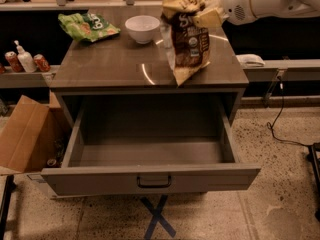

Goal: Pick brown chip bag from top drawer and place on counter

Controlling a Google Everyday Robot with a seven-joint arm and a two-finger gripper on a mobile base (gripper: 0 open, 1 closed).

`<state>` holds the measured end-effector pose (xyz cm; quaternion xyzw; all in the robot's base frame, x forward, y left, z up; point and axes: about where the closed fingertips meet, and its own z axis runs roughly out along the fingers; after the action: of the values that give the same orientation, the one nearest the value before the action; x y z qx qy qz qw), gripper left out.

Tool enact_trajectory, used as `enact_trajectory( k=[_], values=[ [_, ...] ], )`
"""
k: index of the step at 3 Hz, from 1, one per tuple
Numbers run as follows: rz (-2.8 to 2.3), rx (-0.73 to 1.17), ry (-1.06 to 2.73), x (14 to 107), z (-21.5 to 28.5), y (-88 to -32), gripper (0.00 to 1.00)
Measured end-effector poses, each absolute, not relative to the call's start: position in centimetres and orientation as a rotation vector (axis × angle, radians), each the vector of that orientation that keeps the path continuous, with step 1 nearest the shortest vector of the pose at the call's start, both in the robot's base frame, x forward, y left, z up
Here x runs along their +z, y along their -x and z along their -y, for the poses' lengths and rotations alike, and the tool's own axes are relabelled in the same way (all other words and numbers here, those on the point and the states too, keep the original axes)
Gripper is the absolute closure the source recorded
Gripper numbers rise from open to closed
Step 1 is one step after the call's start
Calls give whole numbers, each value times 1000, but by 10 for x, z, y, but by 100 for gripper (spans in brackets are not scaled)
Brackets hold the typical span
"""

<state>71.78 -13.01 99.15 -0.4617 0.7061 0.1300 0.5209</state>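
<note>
The top drawer (90,180) stands pulled out below the counter (110,66). Above the counter's right side the brown chip bag (187,44) hangs upright, its lower corner at the front edge. The gripper (210,18) is letting go of the bag's top. Behind sit a white bowl (142,28) and a green chip bag (87,26).

**Odds and ends around the cabinet**

Back left, a crumpled green chip bag (87,26) lying flat. Just right of it and apart, an upright white bowl (142,28). On the narrow side shelf (30,78) at left, two red cans (41,62) with a white pump bottle (25,59) between. Below, an open cardboard box (25,134) on speckled floor (285,184). Down front, a blue tape cross (157,216). At right, a black cable (278,111) trailing to the floor. Right of the bowl, gripper (202,15) letting go of brown chip bag (187,44).
</note>
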Motion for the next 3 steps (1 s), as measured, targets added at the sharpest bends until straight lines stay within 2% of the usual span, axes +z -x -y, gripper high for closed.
enact_trajectory(
  k=[1, 3],
  values=[
    [-1692, 316, 1110, 990, 127, -718, 3],
    [-1677, 326, 1107, 991, 125, -717, 0]
  ],
)
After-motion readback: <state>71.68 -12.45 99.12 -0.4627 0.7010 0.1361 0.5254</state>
